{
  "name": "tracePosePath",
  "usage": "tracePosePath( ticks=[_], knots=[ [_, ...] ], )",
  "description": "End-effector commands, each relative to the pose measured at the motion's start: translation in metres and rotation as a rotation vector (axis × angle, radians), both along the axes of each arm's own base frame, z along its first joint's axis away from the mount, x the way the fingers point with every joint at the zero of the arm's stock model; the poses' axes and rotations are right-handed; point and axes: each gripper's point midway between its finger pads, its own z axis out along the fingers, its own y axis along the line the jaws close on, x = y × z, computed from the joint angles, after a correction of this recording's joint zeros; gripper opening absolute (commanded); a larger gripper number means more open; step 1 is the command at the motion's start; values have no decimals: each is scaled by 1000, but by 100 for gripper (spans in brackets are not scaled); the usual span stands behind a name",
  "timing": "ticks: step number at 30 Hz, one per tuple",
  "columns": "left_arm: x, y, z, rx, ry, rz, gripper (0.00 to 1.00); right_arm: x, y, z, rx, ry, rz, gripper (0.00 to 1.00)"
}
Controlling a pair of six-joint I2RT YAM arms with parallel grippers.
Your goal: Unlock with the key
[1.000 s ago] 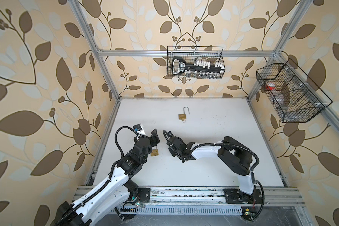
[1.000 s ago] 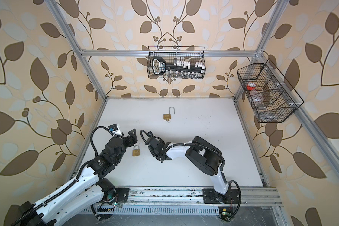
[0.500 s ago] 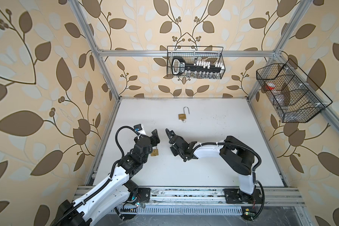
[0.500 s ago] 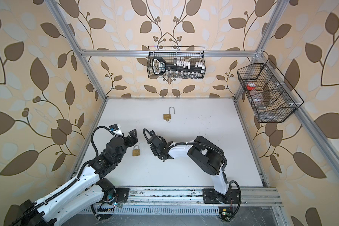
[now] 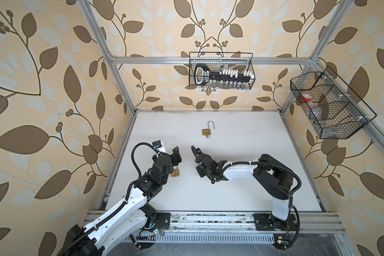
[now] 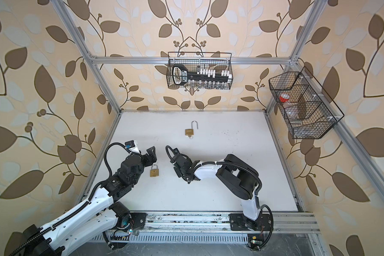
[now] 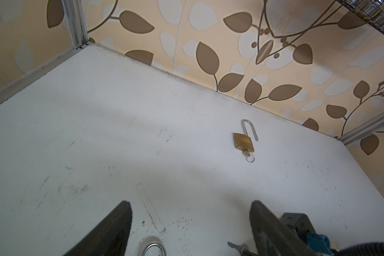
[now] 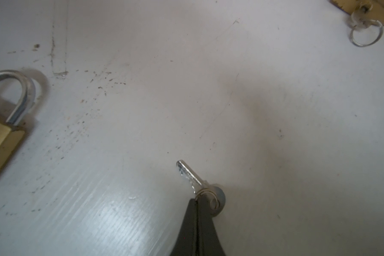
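Two grippers over white tabletop (image 6: 208, 188) | left gripper (image 7: 190, 204) spread, empty, just beside closed brass padlock (image 6: 153, 171) | right gripper (image 8: 196, 204) clenched, right of that padlock | open-shackled brass padlock (image 6: 189, 131) beyond it | small silver key (image 8: 190, 175) pinched in right gripper.

This is a robotics lab test cell. A silver aluminium extrusion frame (image 5: 153, 60) boxes in a scuffed white tabletop (image 5: 242, 137). The panels around it are lined with beige wallpaper printed with brown leaves (image 5: 42, 110). A white-and-black robot arm on the left (image 5: 120, 212) and its twin on the right (image 5: 237, 172) are bolted to a slotted metal rail (image 5: 208, 220) along the near edge, with a small bare circuit board (image 5: 280, 242) below it. One black wire basket hangs on the far wall (image 5: 251, 66), and another black wire basket hangs on the right wall (image 5: 333, 130).
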Motion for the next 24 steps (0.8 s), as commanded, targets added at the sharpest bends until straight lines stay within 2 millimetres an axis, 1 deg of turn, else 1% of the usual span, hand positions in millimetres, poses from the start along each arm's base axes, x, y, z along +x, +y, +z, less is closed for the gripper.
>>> tracePosePath(
  ticks=[1, 10, 12, 13, 14, 17, 18, 19, 22, 24],
  knots=[
    [3, -3, 5, -34, -27, -6, 85, -5, 1, 12, 41, 0, 10, 0],
    [9, -17, -3, -37, 11, -59, 86, -7, -1, 27, 79, -18, 21, 0],
    [10, -20, -4, -36, 20, -68, 86, -5, -4, 26, 67, -27, 8, 1],
    [10, -20, -4, -37, 21, -69, 86, -3, -6, 25, 61, -33, -3, 15],
    [10, -21, -4, -38, 21, -71, 86, 0, -8, 22, 58, -27, -12, 27],
    [9, -20, -3, -35, 17, -69, 86, 5, -5, 18, 49, -25, -14, 46],
    [9, -19, -1, -36, 13, -66, 86, 5, -3, 17, 39, -28, -9, 48],
    [9, -19, -1, -37, 12, -68, 86, 6, -2, 15, 25, -33, -9, 49],
    [8, -18, 0, -41, 8, -67, 86, 8, -4, 10, -24, -49, -34, 46],
    [8, -20, -1, -43, 10, -73, 86, 9, -6, 3, -46, -38, -46, 41]
  ],
)
